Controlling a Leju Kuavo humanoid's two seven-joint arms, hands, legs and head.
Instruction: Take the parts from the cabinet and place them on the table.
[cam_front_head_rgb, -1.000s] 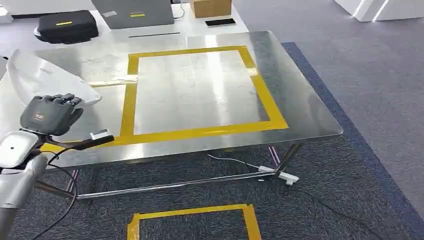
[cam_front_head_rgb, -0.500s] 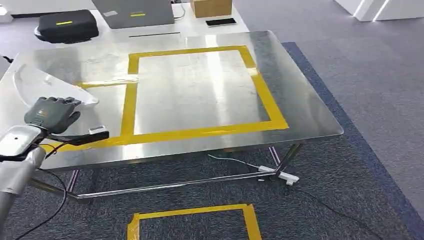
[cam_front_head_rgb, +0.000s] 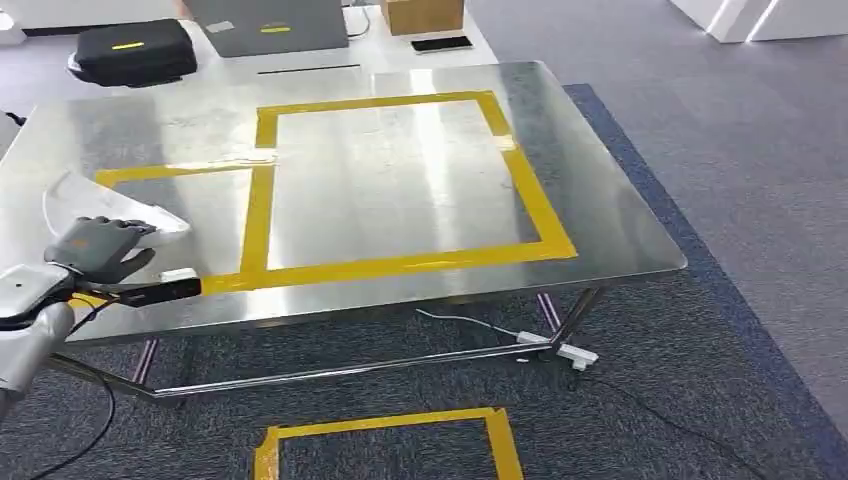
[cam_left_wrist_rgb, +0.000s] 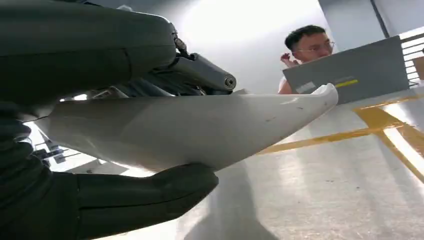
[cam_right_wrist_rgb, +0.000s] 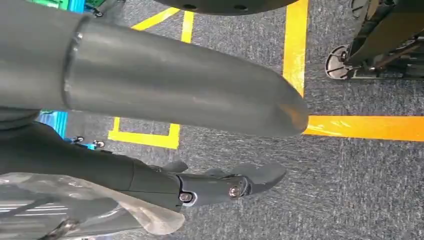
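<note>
Left hand (cam_front_head_rgb: 100, 248) holding white curved part (cam_front_head_rgb: 95, 205) at near-left corner of steel surface (cam_front_head_rgb: 600, 200).

Gripped the white curved part (cam_left_wrist_rgb: 200, 127) between thick thumb below and darker fingers (cam_left_wrist_rgb: 200, 72) above, just over the surface, beside the yellow tape rectangle (cam_front_head_rgb: 400, 265). Hung with right hand (cam_right_wrist_rgb: 220, 187) above grey carpet (cam_right_wrist_rgb: 350, 190), fingers stretched out and apart, holding nothing. Sat behind a grey laptop (cam_left_wrist_rgb: 350, 70): a person (cam_left_wrist_rgb: 305, 47).
</note>
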